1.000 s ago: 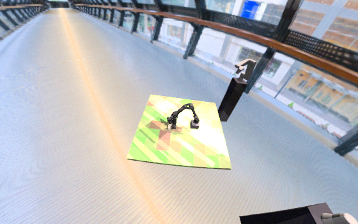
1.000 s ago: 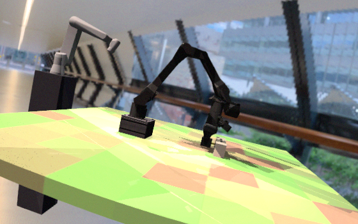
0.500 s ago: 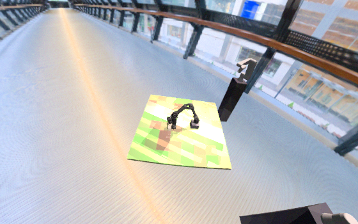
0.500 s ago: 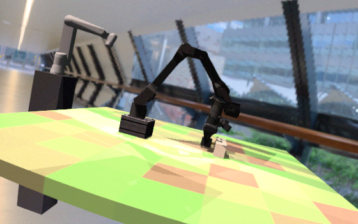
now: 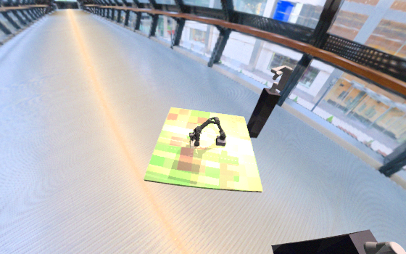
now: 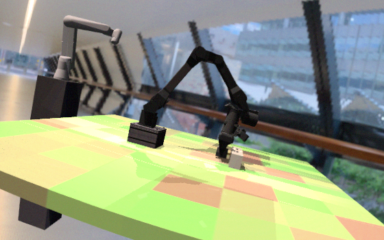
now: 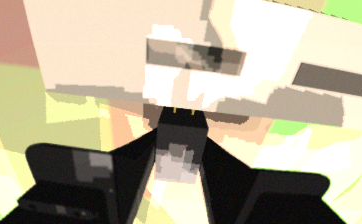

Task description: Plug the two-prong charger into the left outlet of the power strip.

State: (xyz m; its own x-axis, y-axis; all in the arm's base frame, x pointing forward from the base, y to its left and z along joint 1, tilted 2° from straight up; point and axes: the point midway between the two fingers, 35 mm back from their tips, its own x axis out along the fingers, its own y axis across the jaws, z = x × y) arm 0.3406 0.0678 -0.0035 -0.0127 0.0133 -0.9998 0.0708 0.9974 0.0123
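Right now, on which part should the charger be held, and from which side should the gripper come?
On the flat side faces of the dark charger body, from behind, opposite its prongs. The gripper is already shut on it this way, so both yellow prongs point freely, straight toward the power strip.
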